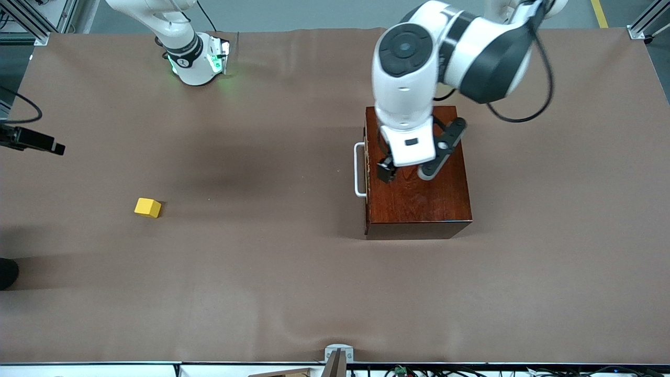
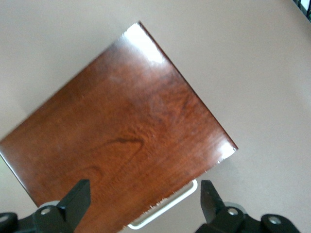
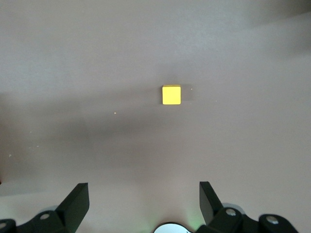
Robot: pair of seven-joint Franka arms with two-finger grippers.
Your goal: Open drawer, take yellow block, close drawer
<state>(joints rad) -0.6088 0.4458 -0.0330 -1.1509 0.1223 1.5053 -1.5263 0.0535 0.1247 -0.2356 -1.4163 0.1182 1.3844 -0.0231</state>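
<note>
The dark reddish-brown wooden box (image 1: 419, 199) stands toward the left arm's end of the table. Its drawer (image 1: 367, 183) is shut flush, and the white bar handle (image 1: 359, 170) faces the right arm's end. My left gripper (image 1: 398, 170) hangs open and empty over the box's top edge above the handle. In the left wrist view the box (image 2: 121, 131) and handle (image 2: 165, 206) lie below the open left gripper (image 2: 144, 204). The yellow block (image 1: 147, 207) lies on the bare table toward the right arm's end. My right gripper (image 3: 144, 204) is open, empty, high above the table, with the block (image 3: 171, 94) well below it.
The brown table cover (image 1: 272, 272) spreads around both things. The right arm's base (image 1: 194, 60) stands at the table's edge farthest from the front camera. A black device (image 1: 31, 140) juts in at the right arm's end. A dark object (image 1: 6, 272) shows at that same edge.
</note>
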